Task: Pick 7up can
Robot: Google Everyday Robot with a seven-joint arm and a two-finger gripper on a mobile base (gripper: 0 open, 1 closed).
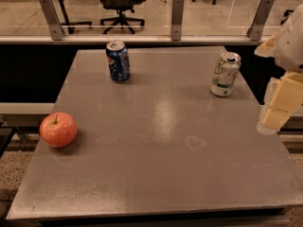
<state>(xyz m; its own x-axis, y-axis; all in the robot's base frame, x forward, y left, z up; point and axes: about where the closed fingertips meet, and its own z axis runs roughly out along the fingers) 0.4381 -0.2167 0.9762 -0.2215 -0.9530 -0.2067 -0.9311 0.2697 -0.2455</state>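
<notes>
The 7up can (225, 74) stands upright at the back right of the grey table (156, 141); it is pale silver-white with green lettering and a silver top. My gripper (276, 111) hangs at the right edge of the view, over the table's right side. It is to the right of the can and nearer to me, apart from it and holding nothing that I can see.
A dark blue Pepsi can (118, 60) stands upright at the back centre-left. A red apple (58, 129) lies near the left edge. A glass railing with metal posts (177, 18) runs behind the table, with office chairs (121, 4) beyond.
</notes>
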